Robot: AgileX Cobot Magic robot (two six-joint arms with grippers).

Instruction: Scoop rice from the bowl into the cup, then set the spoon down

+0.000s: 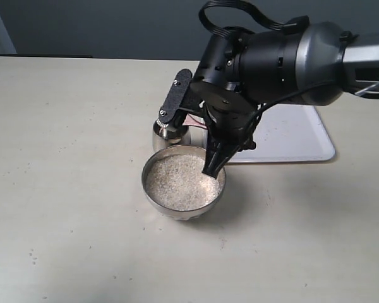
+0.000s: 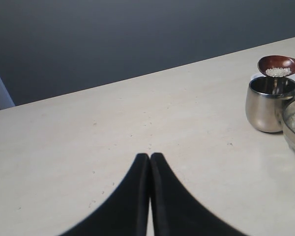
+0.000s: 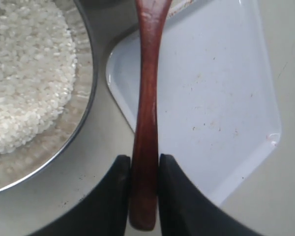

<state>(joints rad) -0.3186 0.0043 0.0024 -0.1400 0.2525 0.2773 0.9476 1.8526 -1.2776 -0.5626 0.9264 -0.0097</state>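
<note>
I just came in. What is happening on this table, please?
The right gripper is shut on the handle of the spoon and holds its head, carrying a little rice, just above the cup. The bowl next to the cup has plenty of rice in it. The left gripper is shut, holds nothing and hangs over the table. A white tray lies behind.

Counter point(image 1: 63, 189) open across left and near side, bowl point(image 1: 177, 213) and cup point(image 1: 167, 134) crowded at centre, white tray point(image 1: 290, 136) just right, right arm point(image 1: 284, 60) overhanging all three.
</note>
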